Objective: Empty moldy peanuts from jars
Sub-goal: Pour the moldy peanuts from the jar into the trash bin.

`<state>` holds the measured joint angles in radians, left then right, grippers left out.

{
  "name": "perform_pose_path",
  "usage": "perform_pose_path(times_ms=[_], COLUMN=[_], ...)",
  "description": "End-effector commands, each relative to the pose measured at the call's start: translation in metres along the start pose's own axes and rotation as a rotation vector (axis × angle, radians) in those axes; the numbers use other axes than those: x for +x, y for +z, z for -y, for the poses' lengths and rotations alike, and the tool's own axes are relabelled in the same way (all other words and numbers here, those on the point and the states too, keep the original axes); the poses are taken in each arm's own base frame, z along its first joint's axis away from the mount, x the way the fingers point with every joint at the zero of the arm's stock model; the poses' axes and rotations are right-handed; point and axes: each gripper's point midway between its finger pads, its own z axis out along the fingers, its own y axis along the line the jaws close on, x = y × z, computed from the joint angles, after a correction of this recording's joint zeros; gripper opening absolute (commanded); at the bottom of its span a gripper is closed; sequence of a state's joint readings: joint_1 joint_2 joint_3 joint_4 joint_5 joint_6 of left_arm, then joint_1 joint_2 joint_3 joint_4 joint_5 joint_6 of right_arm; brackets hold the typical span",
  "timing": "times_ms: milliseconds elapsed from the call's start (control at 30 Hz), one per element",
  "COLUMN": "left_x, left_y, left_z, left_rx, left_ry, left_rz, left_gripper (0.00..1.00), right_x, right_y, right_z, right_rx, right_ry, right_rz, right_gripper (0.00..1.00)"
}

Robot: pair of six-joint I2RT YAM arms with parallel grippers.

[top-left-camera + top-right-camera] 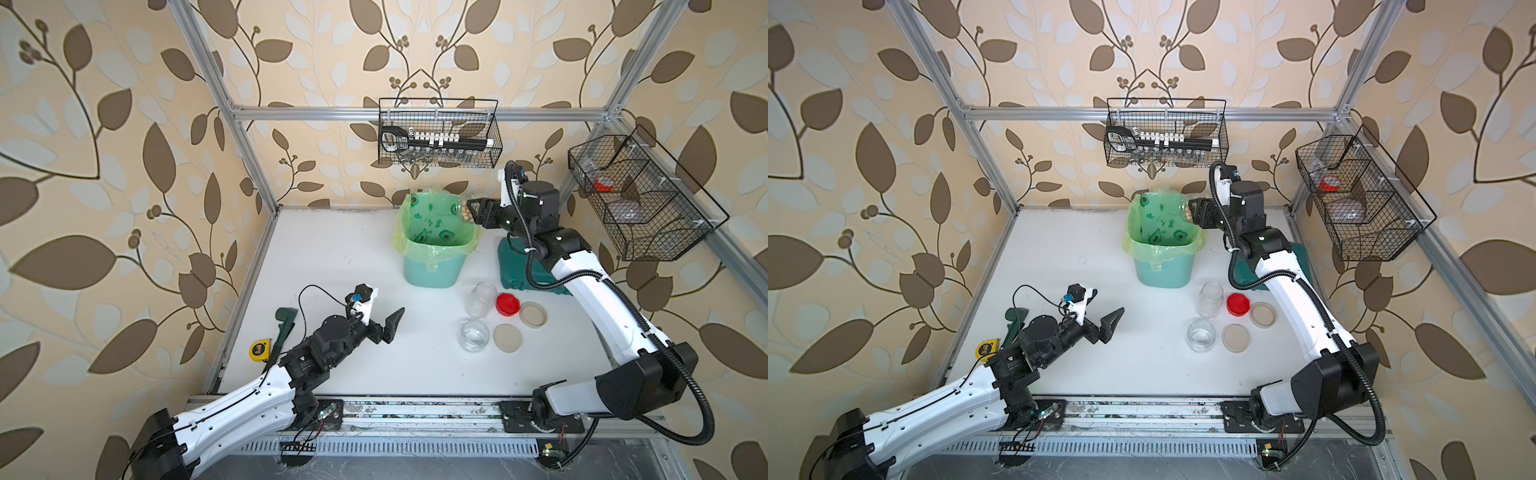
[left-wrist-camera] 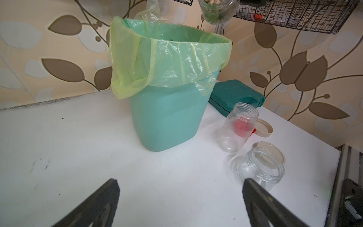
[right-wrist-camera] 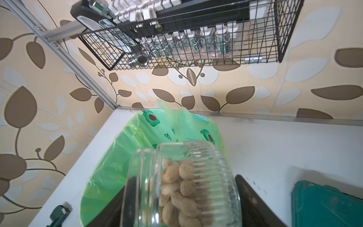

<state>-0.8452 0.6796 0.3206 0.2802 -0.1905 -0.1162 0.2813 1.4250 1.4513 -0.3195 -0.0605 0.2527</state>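
Observation:
My right gripper (image 1: 471,210) (image 1: 1191,210) (image 3: 182,188) is shut on a squat ribbed clear jar (image 1: 464,209) (image 1: 1185,209) (image 3: 182,176), tipped on its side over the rim of the mint-green bin (image 1: 432,266) (image 1: 1165,272) (image 2: 169,118). Moldy peanuts (image 3: 176,186) (image 1: 467,216) fill the jar. Two open jars stand on the table: a taller narrow jar (image 1: 481,299) (image 1: 1210,299) (image 2: 238,127) and a squat jar (image 1: 474,335) (image 1: 1201,335) (image 2: 261,169). My left gripper (image 1: 395,322) (image 1: 1111,322) (image 2: 180,188) hovers open, nothing between its fingers, left of them.
A red lid (image 1: 508,304) (image 1: 1239,304) and two beige lids (image 1: 533,315) (image 1: 508,338) lie by the jars. A dark green case (image 1: 515,278) (image 2: 235,94) sits under the right arm. Wire baskets (image 1: 438,133) (image 1: 640,195) hang on the frame. A tape measure (image 1: 258,350) lies far left.

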Motion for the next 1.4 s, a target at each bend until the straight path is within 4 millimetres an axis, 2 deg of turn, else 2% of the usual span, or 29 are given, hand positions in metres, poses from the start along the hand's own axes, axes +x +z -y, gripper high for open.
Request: perform_pose_path(times_ms=[0,367,600,800,1000,1133,1367], left_x=[-0.012,-0.008,-0.009,-0.009,-0.009,-0.008,-0.008], left_y=[-0.001,0.002,0.002,0.002,0.002,0.003,0.002], left_z=[-0.004,0.0,-0.001,-0.001,0.0,0.0,0.0], left_rx=[-0.026,-0.008,-0.013,-0.012,-0.01,-0.011,-0.01], left_ry=[-0.025,-0.012,-0.013,-0.012,-0.013,-0.011,-0.011], left_rz=[0.052,0.03,0.033,0.029,0.031,0.025,0.028], left_gripper=[0.99,0.99,0.99,0.99,0.99,0.99,0.99], right_x=[-0.027,-0.02,-0.025,-0.016,-0.017,-0.012,-0.015], right_y=[-0.005,0.009,-0.001,0.014,0.01,0.018,0.014], right_z=[-0.008,-0.035,-0.058,-0.046,-0.061,-0.056,-0.058], right_rx=[0.071,0.263,0.301,0.415,0.439,0.483,0.475], right_ry=[-0.129,-0.395,-0.46,-0.544,-0.616,-0.636,-0.626], right_rz=[0.08,0.059,0.078,0.032,0.056,0.037,0.053], right_gripper=[0.0,0.0,0.0,0.0,0.0,0.0,0.0])
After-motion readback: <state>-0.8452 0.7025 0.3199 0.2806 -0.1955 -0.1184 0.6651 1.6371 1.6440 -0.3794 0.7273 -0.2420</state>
